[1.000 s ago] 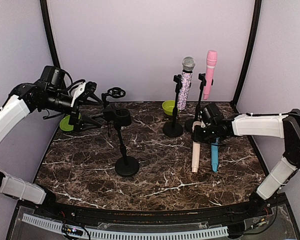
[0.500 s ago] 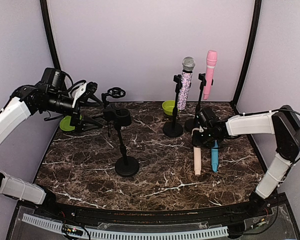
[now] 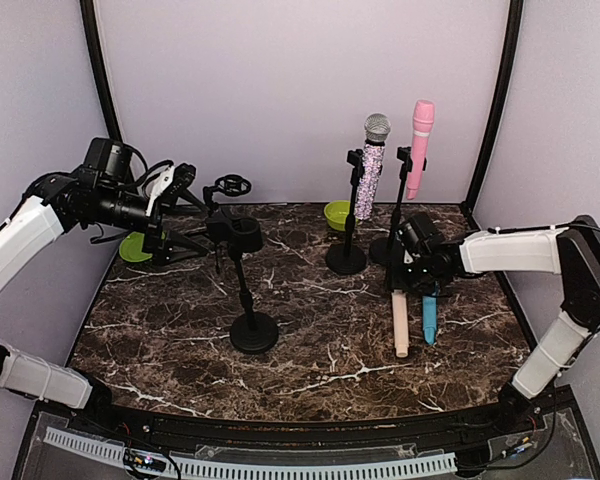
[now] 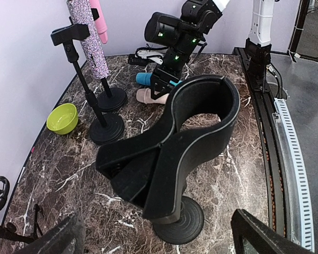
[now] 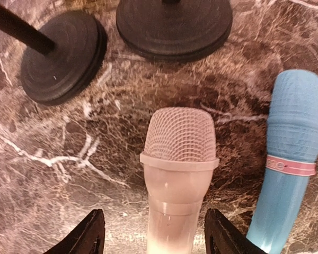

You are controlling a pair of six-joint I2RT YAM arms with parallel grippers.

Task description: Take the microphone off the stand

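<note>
right gripper (image 5: 155, 238) part-open, gripping nothing, straddles smooth mesh-domed beige mic (image 5: 179, 159) on veined marble top (image 5: 69, 159), textured blue mic (image 5: 291, 174) just right; left gripper (image 4: 159, 238) wide, empty.

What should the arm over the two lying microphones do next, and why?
Probably lift the right tool straight up. Its jaws stand open either side of the cream microphone, which lies on the table beside the blue microphone, so it looks released. The sparkly microphone and pink microphone are still on stands.
</note>
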